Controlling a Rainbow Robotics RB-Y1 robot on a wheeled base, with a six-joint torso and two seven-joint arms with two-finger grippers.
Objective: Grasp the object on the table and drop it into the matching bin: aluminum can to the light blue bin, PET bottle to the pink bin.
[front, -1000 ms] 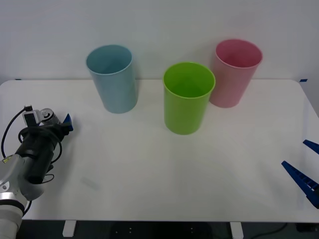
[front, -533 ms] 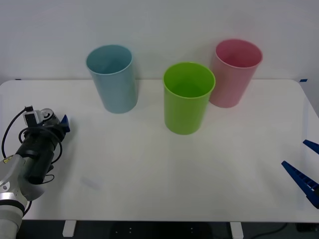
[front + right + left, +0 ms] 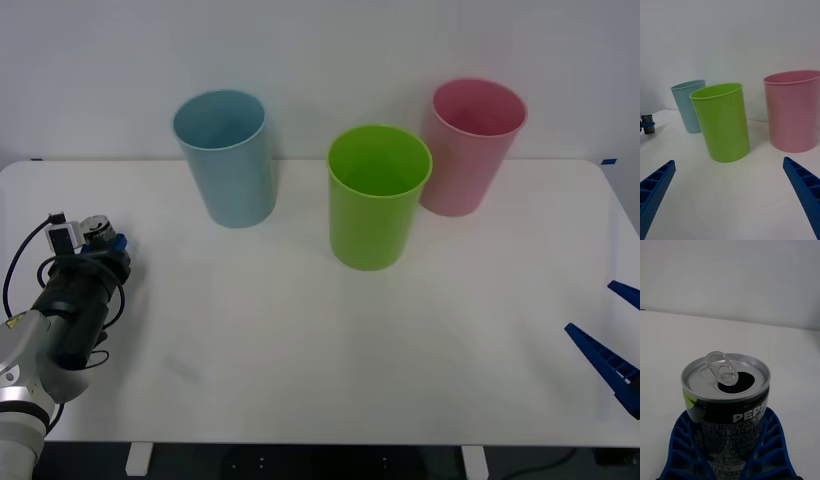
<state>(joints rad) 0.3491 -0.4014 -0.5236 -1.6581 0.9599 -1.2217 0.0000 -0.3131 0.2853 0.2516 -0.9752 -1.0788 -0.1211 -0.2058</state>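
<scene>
Clamped in my left pincer is the aluminum can, the blue ribbed fingers curved round its lower body on both sides. From that wrist I see what the front camera cannot: the can stands upright, its silver lid open at the mouth, the pull tab bent back, white lettering on the dark wall. From the front, the can is just a small silver top at the tip of my left arm, over the table near its left edge, in front of and to the left of the light blue bin. My right wrist view catches the can far off, left of that bin.

Bare white table lies between the can and the light blue bin. A lime green bin stands at the middle, the pink bin just behind it to the right. My right pincer waits at the table's right edge, fingers spread apart.
</scene>
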